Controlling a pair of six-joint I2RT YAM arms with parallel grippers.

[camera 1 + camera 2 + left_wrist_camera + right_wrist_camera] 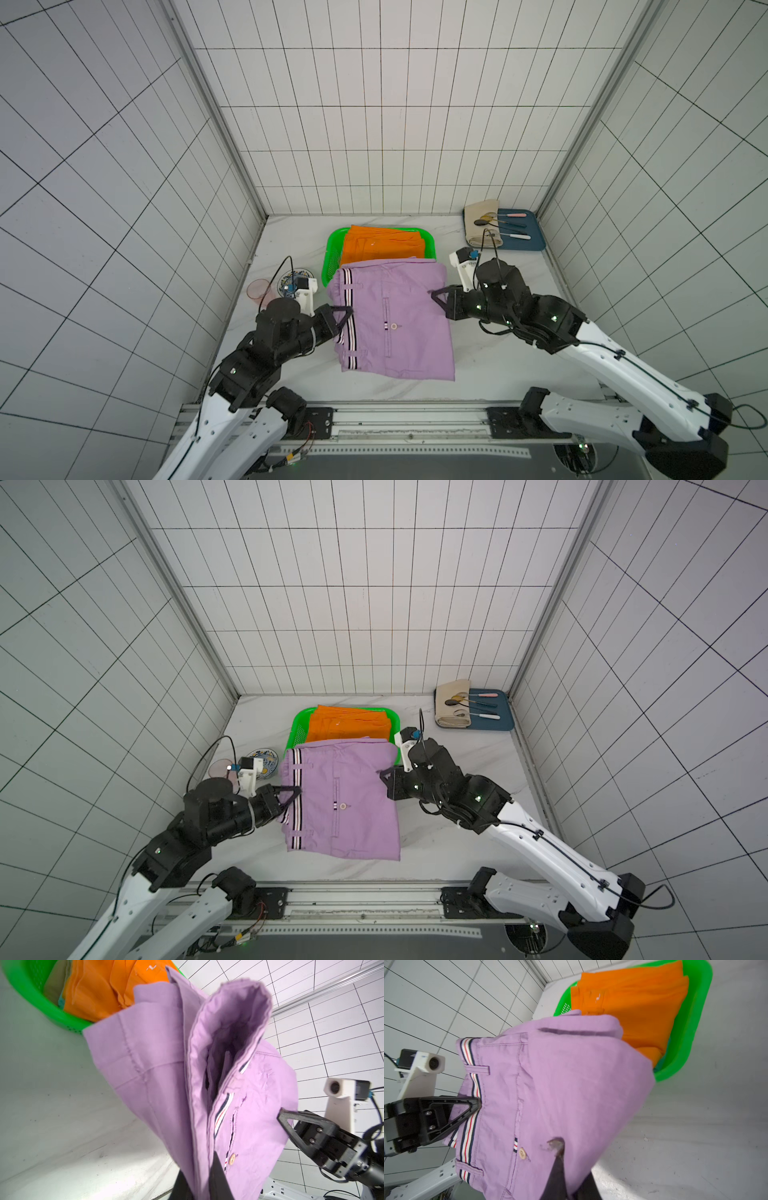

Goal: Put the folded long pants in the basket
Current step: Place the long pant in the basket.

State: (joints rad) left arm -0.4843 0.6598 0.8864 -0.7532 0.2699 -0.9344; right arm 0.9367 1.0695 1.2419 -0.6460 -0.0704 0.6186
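The folded lilac long pants [399, 320] [345, 800] hang between my two grippers, just in front of the green basket [332, 249] [296, 729]. My left gripper [351, 309] [199, 1167] is shut on the striped waistband edge. My right gripper [434, 293] [571, 1159] is shut on the opposite edge. The pants' far edge overlaps the basket's near rim [691, 1022]. Orange pants [386, 245] [633, 1001] lie on top in the basket. In the left wrist view, tan cloth [54, 985] and a sliver of blue show beneath the orange.
A dark blue tray [532, 241] at the back right holds a cream cloth roll [480, 220] and utensils. A patterned dish [291, 278] and a pink cup [259, 291] stand left of the basket, close behind my left wrist. Tiled walls enclose three sides.
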